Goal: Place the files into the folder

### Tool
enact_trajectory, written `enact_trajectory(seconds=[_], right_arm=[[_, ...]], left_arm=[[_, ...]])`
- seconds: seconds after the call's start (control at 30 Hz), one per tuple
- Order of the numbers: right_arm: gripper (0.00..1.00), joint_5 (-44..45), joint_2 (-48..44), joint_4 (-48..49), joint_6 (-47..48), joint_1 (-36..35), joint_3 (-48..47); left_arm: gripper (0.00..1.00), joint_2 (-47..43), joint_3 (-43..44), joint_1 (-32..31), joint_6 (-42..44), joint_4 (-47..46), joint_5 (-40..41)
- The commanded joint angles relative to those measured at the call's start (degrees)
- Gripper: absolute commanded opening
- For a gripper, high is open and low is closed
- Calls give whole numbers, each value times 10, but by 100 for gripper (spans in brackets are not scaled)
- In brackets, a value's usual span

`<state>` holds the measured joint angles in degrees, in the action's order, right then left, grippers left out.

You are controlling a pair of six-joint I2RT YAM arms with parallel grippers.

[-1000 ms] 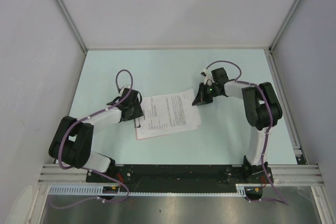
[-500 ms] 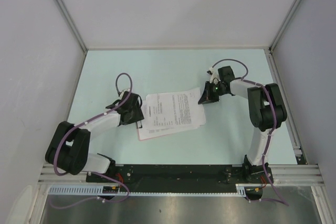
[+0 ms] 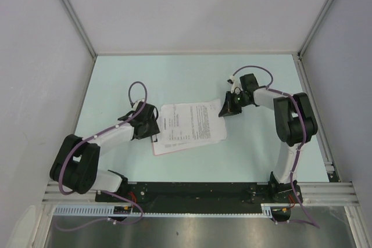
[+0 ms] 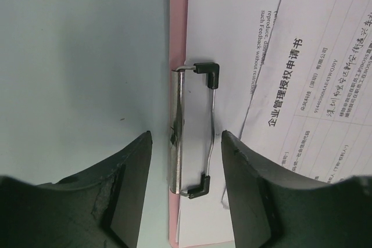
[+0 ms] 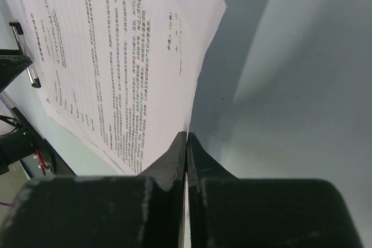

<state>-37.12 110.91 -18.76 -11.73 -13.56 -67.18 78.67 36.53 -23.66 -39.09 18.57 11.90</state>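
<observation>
The files (image 3: 193, 122), white sheets of black print, lie fanned on the pink folder (image 3: 157, 150), which shows only as a thin edge (image 4: 178, 39). Its metal clip (image 4: 176, 143) lies beside the sheets' loose left end. My left gripper (image 3: 153, 128) is open, and its jaws (image 4: 186, 143) straddle the clip without touching it. My right gripper (image 3: 223, 111) is shut (image 5: 186, 136) on the right edge of the files (image 5: 116, 56), which rises off the table there. A white sliver with a trace of pink shows between its jaws.
The pale green table (image 3: 186, 79) is walled by grey panels at the back and both sides. A black rail (image 3: 197, 193) carrying the arm bases runs along the near edge. Purple cables loop off both wrists.
The right gripper has drawn the files' right edge slightly to the right. The left gripper has edged forward over the clip, and its jaws stand a little wider.
</observation>
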Motion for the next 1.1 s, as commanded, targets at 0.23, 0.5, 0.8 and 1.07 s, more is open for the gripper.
enact_trajectory(seconds=[0.23, 0.5, 0.8, 1.07], right_arm=[[0, -15, -26, 5, 10, -15, 5], [0, -48, -25, 0, 39, 1, 5], [0, -49, -23, -15, 56, -9, 4], [0, 2, -32, -29, 15, -33, 8]], left_arm=[[42, 62, 13, -26, -18, 20, 24], [7, 60, 11, -26, 11, 8, 17], [0, 33, 15, -25, 31, 1, -2], [0, 0, -32, -1, 12, -76, -78]])
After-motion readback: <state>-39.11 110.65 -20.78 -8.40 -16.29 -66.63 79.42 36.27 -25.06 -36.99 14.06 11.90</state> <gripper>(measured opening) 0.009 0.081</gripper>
